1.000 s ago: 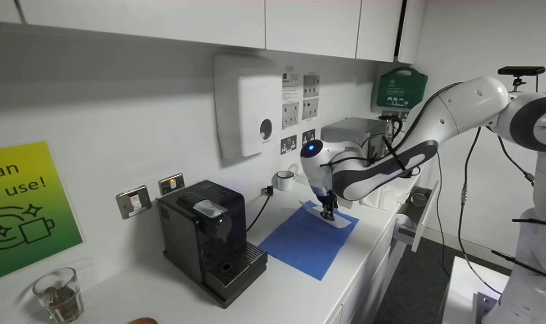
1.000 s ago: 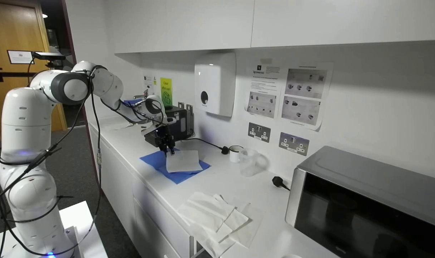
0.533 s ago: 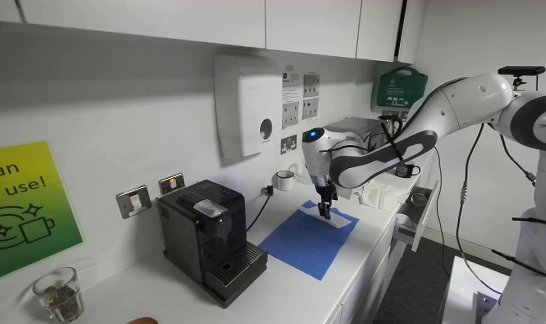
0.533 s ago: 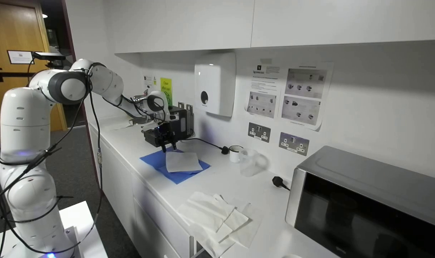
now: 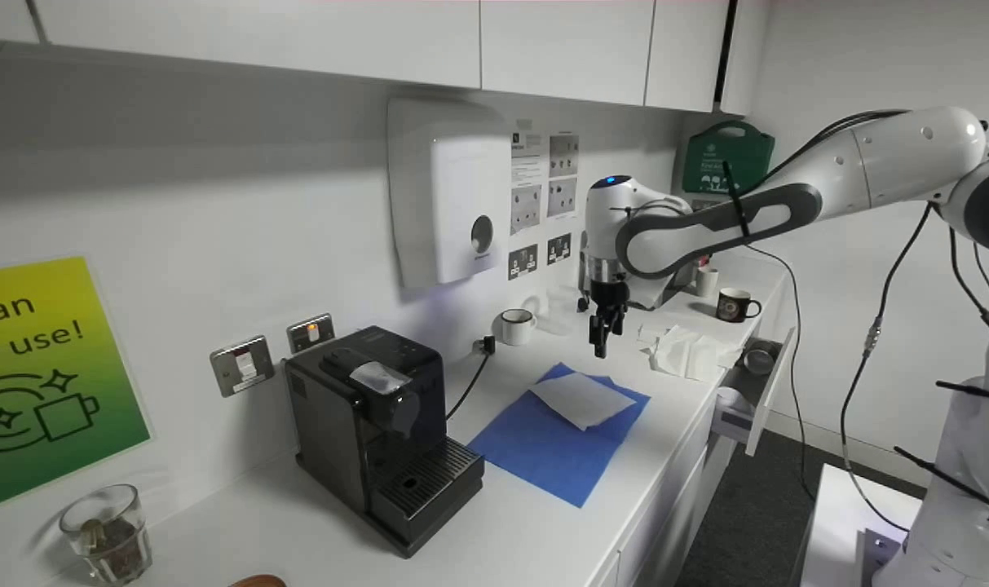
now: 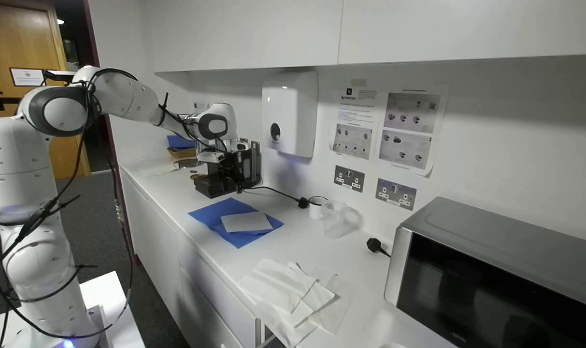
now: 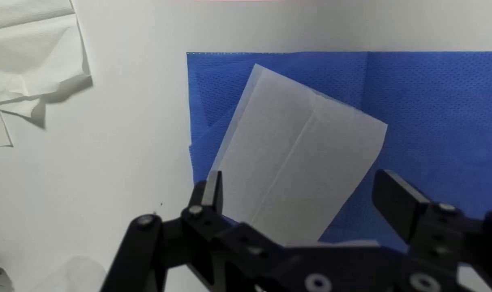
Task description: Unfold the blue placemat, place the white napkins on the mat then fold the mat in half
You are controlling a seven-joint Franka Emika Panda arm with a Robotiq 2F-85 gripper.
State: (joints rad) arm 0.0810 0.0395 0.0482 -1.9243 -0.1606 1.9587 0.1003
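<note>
The blue placemat [image 5: 543, 456] lies spread on the counter in both exterior views. In the wrist view a crease crosses this blue mat [image 7: 424, 113], and its left end shows uneven, overlapping layers. One white napkin [image 7: 294, 154] rests at an angle on that end of the mat, flat and creased down its middle. More white napkins [image 6: 293, 295] lie in a loose pile on the counter, apart from the mat. My gripper [image 7: 298, 178] hangs above the napkin on the mat, its fingers [image 7: 400, 202] wide apart and holding nothing.
A black coffee machine [image 5: 380, 432] stands close to the mat's near corner. An enamel mug [image 5: 517, 326] and a clear cup [image 6: 335, 220] stand by the wall. Beyond the napkin pile is a microwave [image 6: 466, 280]. A drawer [image 5: 759, 399] is pulled out below the counter.
My gripper has spread its fingers, let go of the napkin's edge and risen well above the mat. The napkin's raised edge has settled down onto the mat.
</note>
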